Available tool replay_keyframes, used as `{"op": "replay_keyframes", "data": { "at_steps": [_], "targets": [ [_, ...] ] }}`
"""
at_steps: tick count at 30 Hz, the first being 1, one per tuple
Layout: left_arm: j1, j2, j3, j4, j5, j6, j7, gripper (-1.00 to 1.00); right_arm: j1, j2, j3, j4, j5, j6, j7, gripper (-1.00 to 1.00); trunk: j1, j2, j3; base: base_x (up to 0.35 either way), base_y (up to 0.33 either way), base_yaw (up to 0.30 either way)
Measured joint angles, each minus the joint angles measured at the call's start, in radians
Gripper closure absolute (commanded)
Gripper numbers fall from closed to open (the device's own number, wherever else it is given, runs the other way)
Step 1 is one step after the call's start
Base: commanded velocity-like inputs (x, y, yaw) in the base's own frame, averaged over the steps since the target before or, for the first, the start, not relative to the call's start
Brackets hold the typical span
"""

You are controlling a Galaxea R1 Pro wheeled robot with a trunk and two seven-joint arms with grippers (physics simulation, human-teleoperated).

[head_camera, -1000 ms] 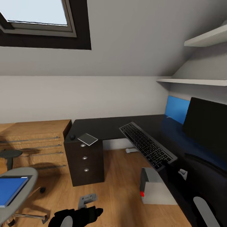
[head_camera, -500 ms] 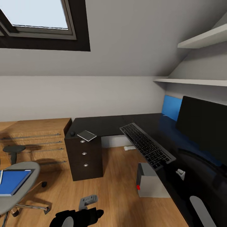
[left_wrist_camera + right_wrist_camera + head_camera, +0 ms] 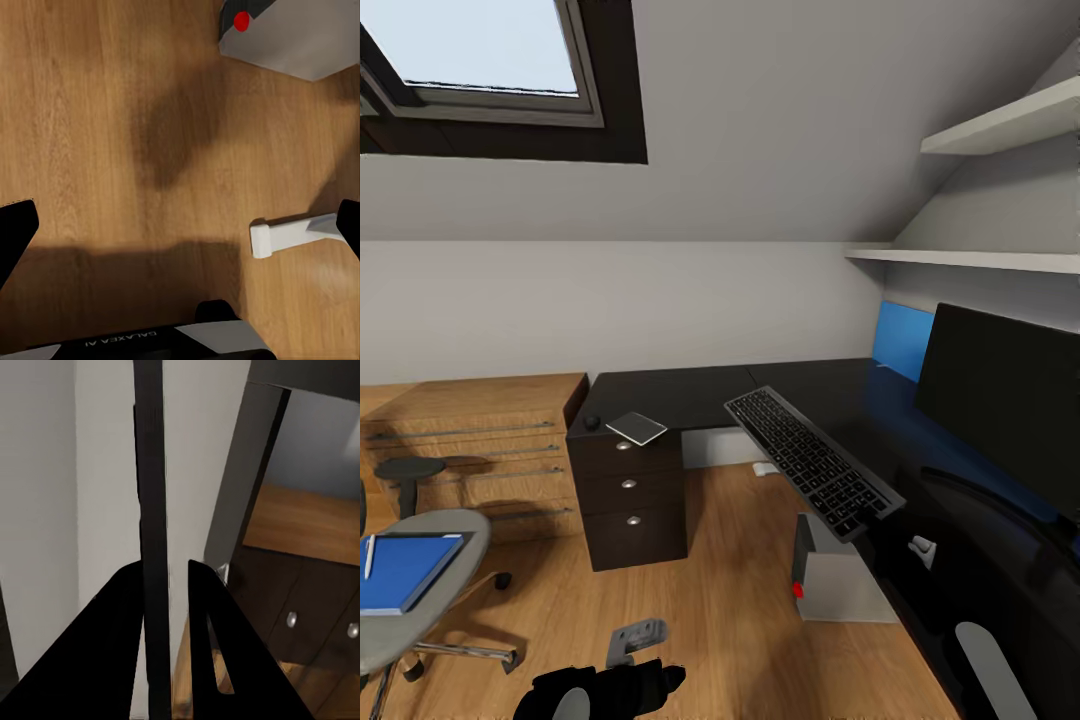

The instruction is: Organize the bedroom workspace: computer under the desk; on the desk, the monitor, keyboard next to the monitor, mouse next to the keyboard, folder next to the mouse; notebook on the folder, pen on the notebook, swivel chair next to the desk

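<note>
Keyboard (image 3: pixel 815 462) comes first: in the head view it hangs tilted at centre right, above the front edge of the desk (image 3: pixel 690 395), and I judge it is not yet laid flat beside the monitor (image 3: pixel 1000 400), which stands on the desk at the right. The mouse (image 3: pixel 592 423) and the notebook (image 3: pixel 637 428) lie on the drawer end of the desk, left of centre and well apart from the monitor. At lower left the folder (image 3: pixel 405 570) lies on the swivel chair (image 3: pixel 450 530) with the pen (image 3: pixel 370 556) on it, the chair well apart from the desk. The computer (image 3: pixel 840 585) sits on the floor at the desk's edge; whether it is fully under, I cannot tell. So I judge most of the task is left to do. In the left wrist view my left gripper (image 3: pixel 180 225) is spread wide and empty over bare floor. In the right wrist view my right gripper (image 3: pixel 165 570) is clamped on a thin dark slab seen edge-on, which I take for the keyboard.
</note>
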Motion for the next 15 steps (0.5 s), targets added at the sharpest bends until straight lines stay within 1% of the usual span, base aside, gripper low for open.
{"op": "replay_keyframes", "data": {
  "at_steps": [3, 6, 10, 15],
  "targets": [
    [0.0, 0.0, 0.0, 0.0, 0.0, 0.0, 0.0, -1.0, 0.0, 0.0, -0.001, 0.0, 0.0, 0.0, 0.008, 1.0, 0.0, 0.0, 0.0, -0.287, -0.021, 0.0],
    [0.0, 0.0, 0.001, 0.0, 0.0, 0.0, 0.0, -1.0, 0.0, 0.001, -0.002, 0.0, 0.001, 0.0, 0.016, 1.0, 0.0, 0.0, 0.0, -0.303, -0.123, 0.0],
    [0.0, 0.001, 0.001, 0.0, 0.0, 0.0, 0.0, -1.0, 0.0, 0.001, -0.002, 0.001, 0.002, 0.0, 0.027, 1.0, 0.0, 0.0, 0.0, -0.27, -0.212, 0.0],
    [0.0, 0.001, 0.001, 0.0, 0.0, 0.0, 0.0, -1.0, 0.0, 0.002, -0.002, 0.002, 0.003, -0.002, 0.039, 1.0, 0.0, 0.0, 0.0, -0.231, -0.264, 0.0]
  ]
}}
